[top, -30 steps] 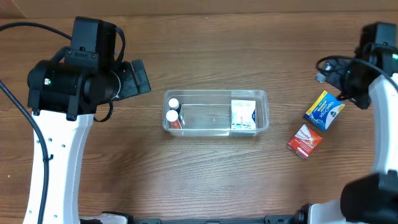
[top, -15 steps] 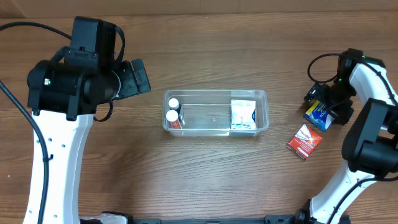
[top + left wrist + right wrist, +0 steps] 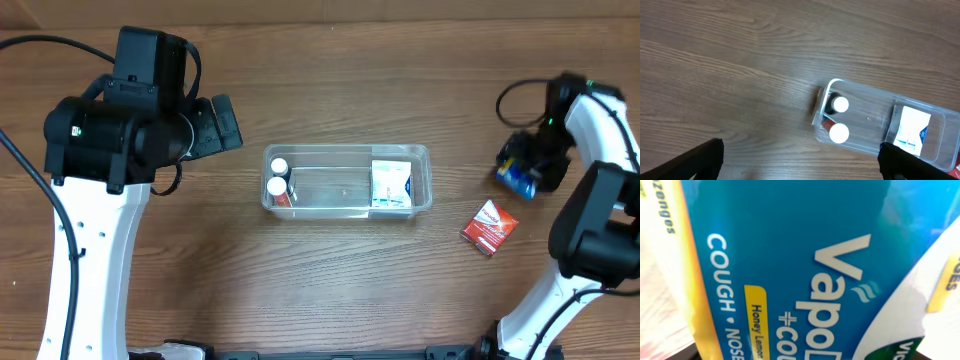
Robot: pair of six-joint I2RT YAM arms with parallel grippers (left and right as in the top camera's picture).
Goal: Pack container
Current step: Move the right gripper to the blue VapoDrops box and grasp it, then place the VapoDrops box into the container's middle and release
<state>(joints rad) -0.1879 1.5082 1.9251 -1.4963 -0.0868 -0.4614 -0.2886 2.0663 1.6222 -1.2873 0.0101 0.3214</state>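
Overhead, my right gripper point(image 3: 535, 160) sits over the blue cough-drop packet point(image 3: 790, 255), clenched or not I cannot tell, well apart from the container point(image 3: 345, 149) mid-table, so a shallow pinch could drop it en route; left gripper point(image 3: 801, 159) hangs open.

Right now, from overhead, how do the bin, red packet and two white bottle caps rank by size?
Largest: bin.
Next: red packet.
Smallest: upper cap and lower cap, too alike to rank.

Clear container point(image 3: 347, 181) mid-table, 2 bottles, 1 packet inside.
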